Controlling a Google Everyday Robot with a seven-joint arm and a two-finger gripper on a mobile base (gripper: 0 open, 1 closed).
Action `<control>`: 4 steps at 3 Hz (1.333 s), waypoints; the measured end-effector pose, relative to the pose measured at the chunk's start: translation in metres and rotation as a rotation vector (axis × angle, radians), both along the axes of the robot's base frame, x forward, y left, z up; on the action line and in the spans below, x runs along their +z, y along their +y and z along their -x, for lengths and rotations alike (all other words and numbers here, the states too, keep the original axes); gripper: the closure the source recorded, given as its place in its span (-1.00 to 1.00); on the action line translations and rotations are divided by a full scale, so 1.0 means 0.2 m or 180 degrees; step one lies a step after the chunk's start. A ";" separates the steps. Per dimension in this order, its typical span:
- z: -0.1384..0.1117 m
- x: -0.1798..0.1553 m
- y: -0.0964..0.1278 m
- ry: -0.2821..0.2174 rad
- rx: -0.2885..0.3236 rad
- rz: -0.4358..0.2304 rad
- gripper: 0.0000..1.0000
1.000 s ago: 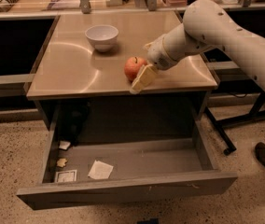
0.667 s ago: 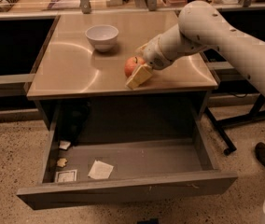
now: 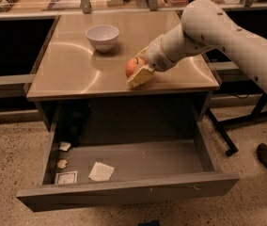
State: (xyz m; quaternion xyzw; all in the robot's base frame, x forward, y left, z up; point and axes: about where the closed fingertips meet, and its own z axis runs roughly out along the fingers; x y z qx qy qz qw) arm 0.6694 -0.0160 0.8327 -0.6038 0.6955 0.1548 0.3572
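- Apple (image 3: 132, 65) sits on the table (image 3: 72, 74), right of and nearer than the bowl (image 3: 102, 36), barely shifted.
- End effector (image 3: 137, 72) stays against it; we cannot tell whether it pinches.

Single view, set high on the near side, facing down and away across the tan-grey metal worktop (image 3: 77, 74) and the open grey drawer (image 3: 138, 161) beneath. Middle distance. The claw (image 3: 140, 74) sits mid-frame by the worktop's near edge, its white arm (image 3: 227, 36) entering from the right.
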 end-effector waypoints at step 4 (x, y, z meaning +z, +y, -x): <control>0.62 0.16 -0.25 -0.0049 0.0179 -0.0019 1.00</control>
